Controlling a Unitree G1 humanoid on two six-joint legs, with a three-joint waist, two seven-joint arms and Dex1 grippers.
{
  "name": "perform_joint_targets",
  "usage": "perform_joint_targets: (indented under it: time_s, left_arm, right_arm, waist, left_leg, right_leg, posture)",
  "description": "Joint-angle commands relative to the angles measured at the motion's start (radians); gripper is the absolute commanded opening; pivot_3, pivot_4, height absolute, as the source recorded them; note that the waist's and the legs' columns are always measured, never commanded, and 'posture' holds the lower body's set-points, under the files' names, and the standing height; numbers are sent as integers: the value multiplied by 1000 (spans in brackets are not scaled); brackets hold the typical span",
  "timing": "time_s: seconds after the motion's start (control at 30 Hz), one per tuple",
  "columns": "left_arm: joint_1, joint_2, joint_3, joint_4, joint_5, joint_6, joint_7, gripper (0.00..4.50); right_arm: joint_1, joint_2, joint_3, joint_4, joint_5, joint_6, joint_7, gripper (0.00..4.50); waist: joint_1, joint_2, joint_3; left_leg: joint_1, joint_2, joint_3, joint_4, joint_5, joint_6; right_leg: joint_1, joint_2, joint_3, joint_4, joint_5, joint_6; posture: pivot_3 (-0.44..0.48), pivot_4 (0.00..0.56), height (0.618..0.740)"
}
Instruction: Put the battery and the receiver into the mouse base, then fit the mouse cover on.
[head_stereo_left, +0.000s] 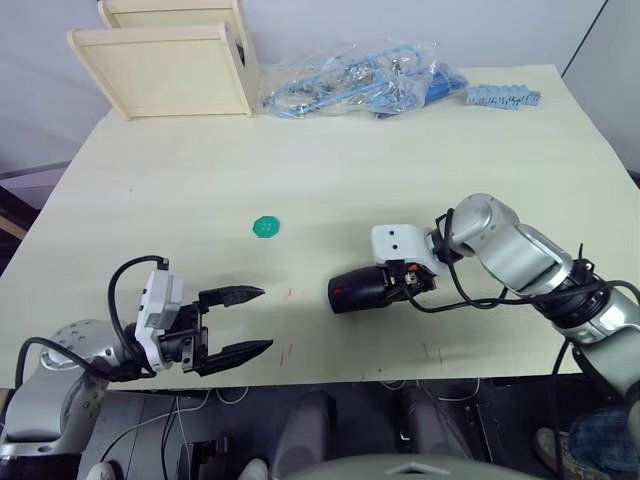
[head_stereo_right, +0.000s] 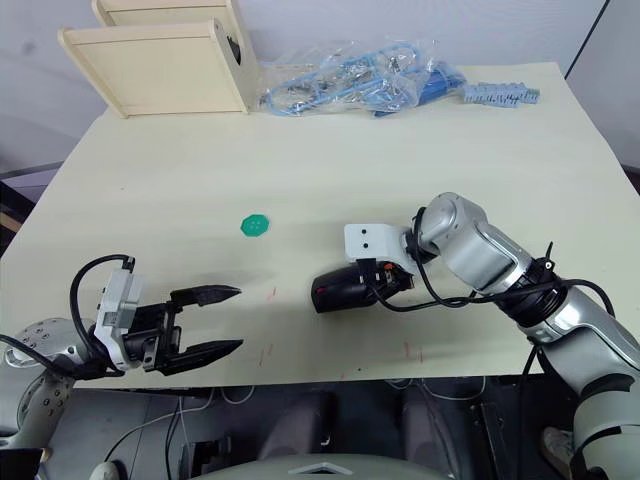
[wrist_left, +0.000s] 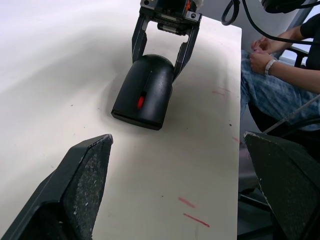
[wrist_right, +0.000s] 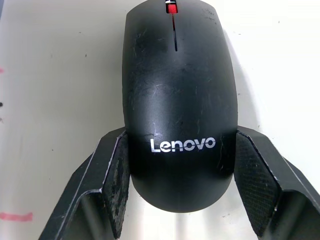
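Note:
The black mouse (head_stereo_left: 355, 289) lies on the table right of centre. Its glossy mouse cover (wrist_right: 175, 75), marked Lenovo, sits on top of the mouse base, which is almost wholly hidden under it. A red scroll wheel (wrist_left: 140, 101) shows at the front. My right gripper (wrist_right: 180, 135) is shut on the mouse's rear, one pad pressed against each side. My left gripper (head_stereo_left: 266, 318) hovers open and empty near the table's front edge, to the left of the mouse and pointing at it. The battery and the receiver are hidden.
A small green disc (head_stereo_left: 266, 227) lies left of centre. Wooden boxes (head_stereo_left: 170, 60) stand at the back left, and a plastic bag of blue parts (head_stereo_left: 350, 85) and a blue strip (head_stereo_left: 503, 97) lie along the back edge. A person (wrist_left: 280, 75) sits by the table's edge.

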Motion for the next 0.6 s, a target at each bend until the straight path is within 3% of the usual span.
perform_joint_targets:
  time_s: [0.03,0.6]
  left_arm:
    - [1,-2,22,-26,-16,-7,-3,4500]
    - [-2,-4,18,-25,-15,-8,-4,4500]
  right_arm:
    - [-1,-4,7,6,0,8,20,2408]
    - [10,-3,13,17,-16,-18,22,2408]
  waist:
    - [0,0,0]
    - [0,0,0]
  left_leg:
    - [0,0,0,0,0,0]
    - [0,0,0,0,0,0]
  right_leg:
    - [0,0,0,0,0,0]
    - [0,0,0,0,0,0]
  posture:
    - [0,150,740]
    - [0,150,740]
